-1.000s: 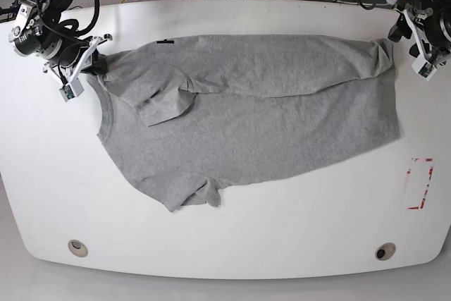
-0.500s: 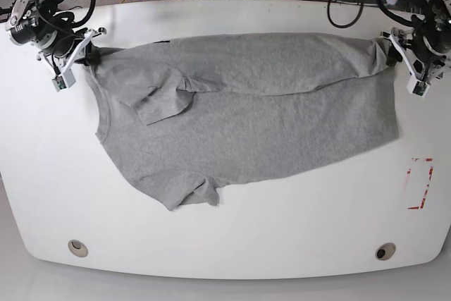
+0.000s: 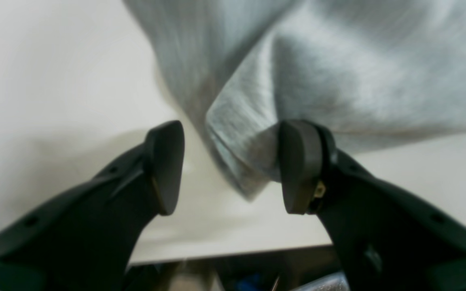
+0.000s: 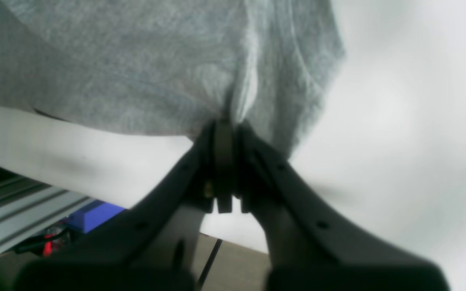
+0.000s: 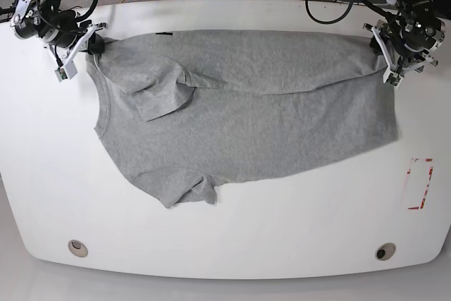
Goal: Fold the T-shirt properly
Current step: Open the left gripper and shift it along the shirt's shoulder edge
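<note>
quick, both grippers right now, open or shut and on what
Left gripper: open, jaws apart around a corner of the T-shirt, not clamped.
Right gripper: shut, pinching a fold at the T-shirt's edge.

No text, label, brand or number can be read anywhere: the T-shirt [image 5: 246, 111] shows only plain grey cloth, and the red dashed rectangle [image 5: 421, 183] beside it on the worktop [image 5: 225, 244] carries no lettering.
</note>
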Motion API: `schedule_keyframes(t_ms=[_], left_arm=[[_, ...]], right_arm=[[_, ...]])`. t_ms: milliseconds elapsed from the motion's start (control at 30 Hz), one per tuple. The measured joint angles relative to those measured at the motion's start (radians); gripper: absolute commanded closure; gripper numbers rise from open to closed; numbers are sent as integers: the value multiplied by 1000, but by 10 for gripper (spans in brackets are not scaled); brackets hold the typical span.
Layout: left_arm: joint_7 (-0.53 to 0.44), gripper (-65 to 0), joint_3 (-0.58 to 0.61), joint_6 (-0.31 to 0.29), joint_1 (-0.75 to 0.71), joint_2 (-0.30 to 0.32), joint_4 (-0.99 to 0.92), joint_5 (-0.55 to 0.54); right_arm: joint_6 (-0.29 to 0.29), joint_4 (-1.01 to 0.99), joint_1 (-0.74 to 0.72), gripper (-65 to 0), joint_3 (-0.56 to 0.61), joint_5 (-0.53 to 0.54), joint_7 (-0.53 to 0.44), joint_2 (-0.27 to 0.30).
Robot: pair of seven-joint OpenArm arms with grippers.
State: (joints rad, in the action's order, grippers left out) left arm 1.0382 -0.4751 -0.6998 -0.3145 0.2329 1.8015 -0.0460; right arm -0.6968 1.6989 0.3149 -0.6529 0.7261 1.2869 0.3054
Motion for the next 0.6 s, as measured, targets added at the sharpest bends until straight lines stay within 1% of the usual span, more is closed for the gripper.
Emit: schedule_keyframes(t_ms=[67, 133, 167, 267, 333, 400, 533, 600], left_arm=[[-48, -344, -2, 0, 2, 27, -57, -7], [-88, -344, -3, 0, 5, 54, -90, -14], [-100, -344, -4, 0, 6, 62, -101, -17], [-105, -344, -4, 0, 6, 69, -110, -10], [-107, -344, -4, 0, -1, 69, -97, -10], [-84, -344, -10, -1, -7, 61, -56, -1], [-10, -344, -35, 0, 6, 51, 57, 0], [22, -344, -40, -1, 24, 32, 100, 2]], right_arm=[[0, -7, 3, -151, 0, 0, 1, 15], [0, -7, 2, -198, -2, -3, 0, 27], [0, -7, 2, -243, -3, -3, -1, 33], [0, -7, 2, -342, -30, 0, -2, 35], [0, -5, 3, -393, -65, 5, -2, 34], [1, -3, 5, -420, -82, -4, 5, 38], [0, 80, 11, -428, -79, 0, 11, 29], [0, 140, 19, -428, -79, 16, 10, 24]])
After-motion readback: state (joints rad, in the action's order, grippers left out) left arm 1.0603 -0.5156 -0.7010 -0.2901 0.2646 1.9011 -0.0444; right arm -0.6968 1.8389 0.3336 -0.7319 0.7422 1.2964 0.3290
